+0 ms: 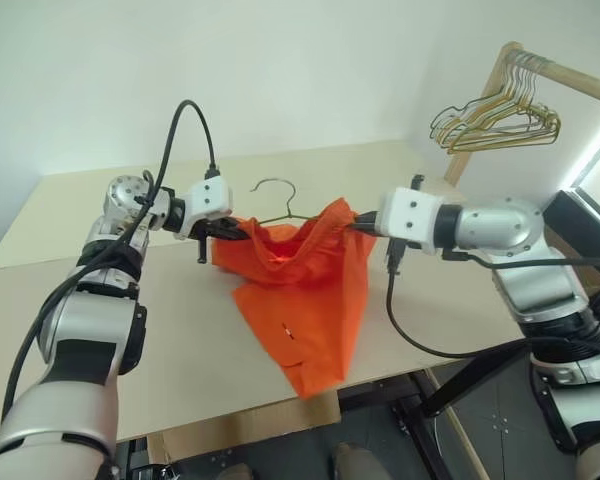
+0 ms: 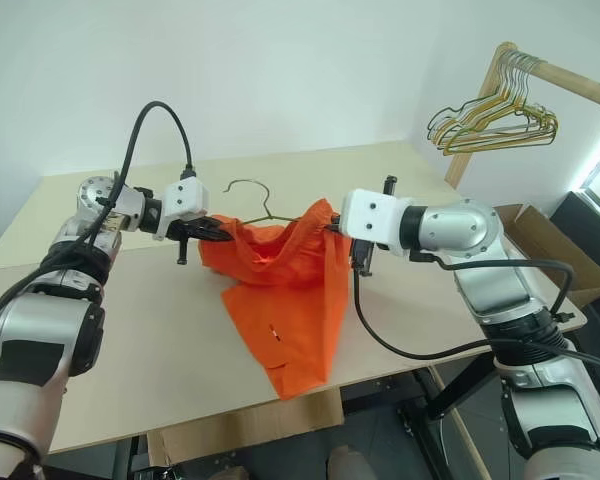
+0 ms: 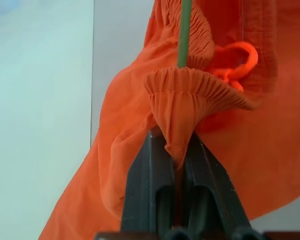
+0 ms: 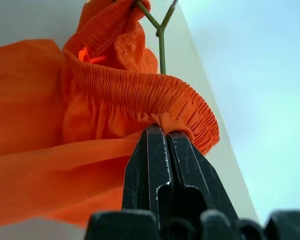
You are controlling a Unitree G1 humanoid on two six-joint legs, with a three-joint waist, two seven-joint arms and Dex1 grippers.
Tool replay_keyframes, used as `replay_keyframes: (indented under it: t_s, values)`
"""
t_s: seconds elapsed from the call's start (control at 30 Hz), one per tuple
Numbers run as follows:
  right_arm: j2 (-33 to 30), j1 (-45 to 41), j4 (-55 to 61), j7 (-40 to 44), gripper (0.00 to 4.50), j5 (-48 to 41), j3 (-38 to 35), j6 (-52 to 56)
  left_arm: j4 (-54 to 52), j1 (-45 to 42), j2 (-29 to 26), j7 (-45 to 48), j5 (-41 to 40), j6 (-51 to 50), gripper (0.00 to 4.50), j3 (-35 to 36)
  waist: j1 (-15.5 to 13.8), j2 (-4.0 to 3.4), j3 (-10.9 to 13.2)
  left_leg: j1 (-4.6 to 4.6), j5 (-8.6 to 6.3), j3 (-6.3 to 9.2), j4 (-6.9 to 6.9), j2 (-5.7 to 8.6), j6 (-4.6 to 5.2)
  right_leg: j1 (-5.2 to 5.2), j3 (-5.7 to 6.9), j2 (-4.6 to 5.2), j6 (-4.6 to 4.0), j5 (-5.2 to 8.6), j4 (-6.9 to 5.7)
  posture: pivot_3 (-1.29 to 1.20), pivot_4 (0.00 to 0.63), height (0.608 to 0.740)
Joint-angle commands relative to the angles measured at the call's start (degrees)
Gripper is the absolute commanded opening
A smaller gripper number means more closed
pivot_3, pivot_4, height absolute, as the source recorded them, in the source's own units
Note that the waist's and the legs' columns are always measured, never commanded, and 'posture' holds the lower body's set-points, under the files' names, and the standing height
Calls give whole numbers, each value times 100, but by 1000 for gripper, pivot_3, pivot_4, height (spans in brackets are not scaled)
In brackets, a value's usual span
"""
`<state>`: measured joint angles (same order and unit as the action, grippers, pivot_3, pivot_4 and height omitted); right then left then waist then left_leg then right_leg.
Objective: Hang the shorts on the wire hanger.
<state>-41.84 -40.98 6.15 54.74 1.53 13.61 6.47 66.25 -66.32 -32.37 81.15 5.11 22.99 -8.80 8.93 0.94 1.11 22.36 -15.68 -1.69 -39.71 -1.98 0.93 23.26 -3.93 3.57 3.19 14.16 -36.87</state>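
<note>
Between both hands, above the table point(image 1: 70, 290), hang the shorts point(image 1: 310, 290), waistband stretched hand to hand. L gripper point(image 1: 223, 232): clamped on a pinch of gathered waistband at its own tip. Just beyond the fingertips, the wire hanger point(image 1: 278, 190) lies partly under the fabric, hook showing past the waistband. R gripper point(image 1: 358, 224): clamped on the opposite waistband edge. Handling, est.: light, limp fabric, sags freely; elastic band is the firmest grip zone. Markings: small black-and-white mark on leg, no legible text.
</note>
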Motion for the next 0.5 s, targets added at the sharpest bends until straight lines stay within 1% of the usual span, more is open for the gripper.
replay_keyframes:
  t_s: [0.03, 0.07, 0.17, 0.27, 0.37, 0.43, 0.5]
  values:
    - [-80, -39, -140, -128, 24, 307, -63, -359, -210, 47, -108, 100, -46, 252, 0, 49, 9, 0, 0, -1, 0, 0, 0, 0, 0, -1, 0, 0, 0, 0, 1, -136, 0, 740]
    - [-82, -36, -156, -120, 227, 332, -83, -367, -213, 60, -113, 103, -46, 264, 0, 55, 13, 0, 0, -2, 0, 0, 0, 0, 0, -2, 0, 0, 0, 0, 0, -137, 0, 740]
    - [-133, -8, -202, -83, 1026, 450, -102, -445, -228, 77, -114, 128, -78, 267, 0, 84, 14, 0, 0, -3, 0, 1, 0, 0, 0, -2, 0, 0, 0, 0, 0, -137, 0, 740]
    - [-189, 69, -256, 144, 2010, 348, -122, -335, -241, 66, -90, 118, -153, 297, 0, 156, 14, 0, 0, -2, 0, 2, 0, 0, 0, -3, 0, 0, 0, 0, 0, -136, 0, 740]
    - [-218, 147, -288, 294, 2010, 241, -154, -417, -253, 36, -69, 140, -207, 284, 0, 187, 14, 0, 0, -3, 0, 2, 0, 0, 0, -5, 0, 0, 0, 0, 2, -137, 0, 740]
    - [-140, 133, -334, 328, 2010, 143, -203, -226, -272, 45, -55, 252, -262, 367, 0, 203, 14, 0, 0, -4, 0, 3, 0, 0, 0, -5, 0, 0, 0, 0, 7, -137, 0, 740]
    - [-82, 68, -420, 536, 2010, -94, -217, 149, -314, 54, -6, 411, -372, 354, 0, 260, 20, 0, 0, -5, 0, 3, 0, 0, 0, -6, 0, 0, 0, 0, 8, -139, 0, 740]
